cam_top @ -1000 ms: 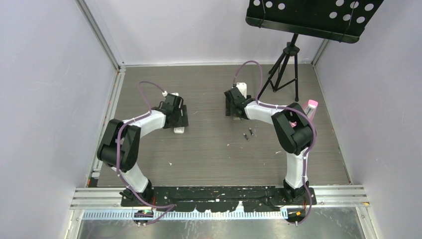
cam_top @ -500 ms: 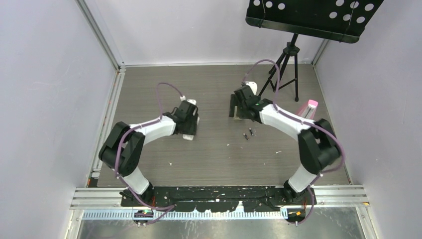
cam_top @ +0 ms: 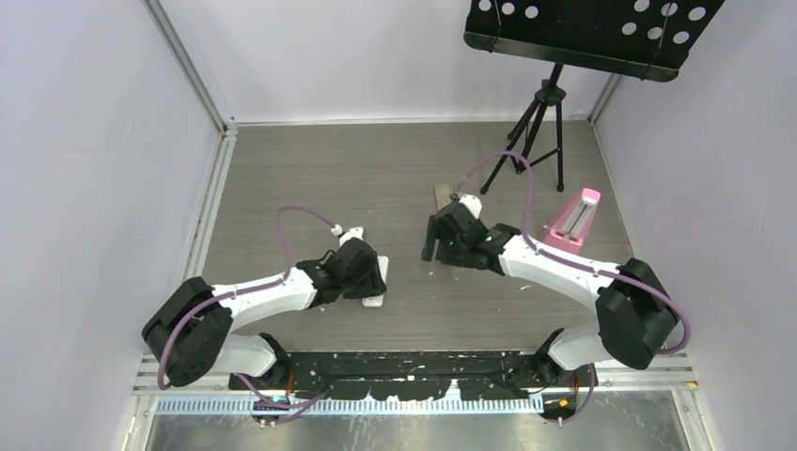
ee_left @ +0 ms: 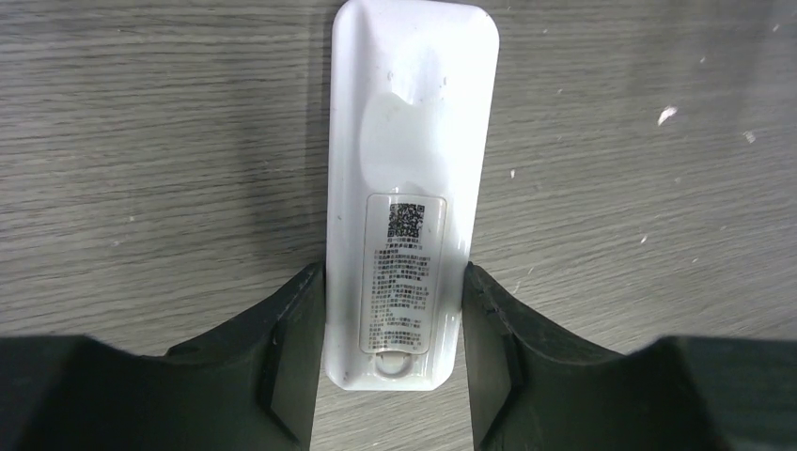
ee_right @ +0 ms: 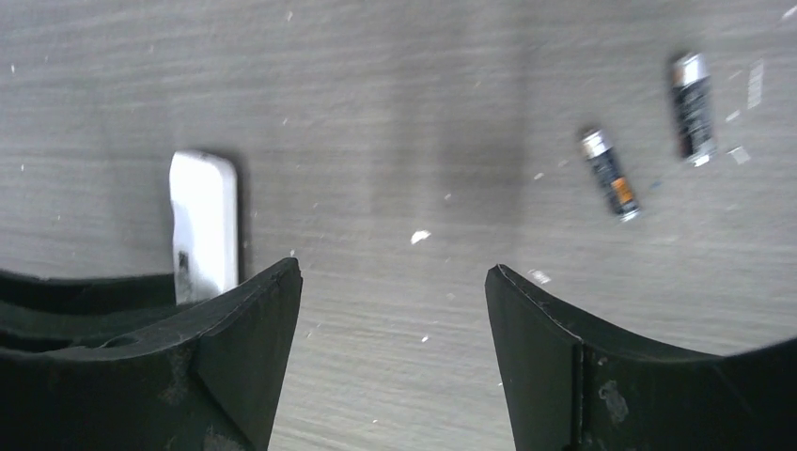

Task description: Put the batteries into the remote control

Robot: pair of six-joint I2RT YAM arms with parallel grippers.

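Observation:
My left gripper (ee_left: 395, 282) is shut on the sides of the remote control, a plain white bar with a printed label (ee_left: 409, 188), which lies flat on the table; both also show in the top view (cam_top: 374, 301). My right gripper (ee_right: 393, 272) is open and empty, low over the table (cam_top: 433, 246). Two batteries (ee_right: 609, 174) (ee_right: 694, 108), dark with metal ends, lie ahead of it to the right; my right arm hides them in the top view. A tan object (cam_top: 441, 194) lies just beyond my right gripper, partly hidden.
A pink wedge-shaped object (cam_top: 574, 216) stands just behind my right forearm. A black music stand's tripod (cam_top: 540, 113) is at the back right. The white bar also shows in the right wrist view (ee_right: 202, 221). Walls close in the table.
My left gripper has dragged the white bar toward the near edge. My right gripper has pulled back from the tan object toward the near middle and now covers the batteries.

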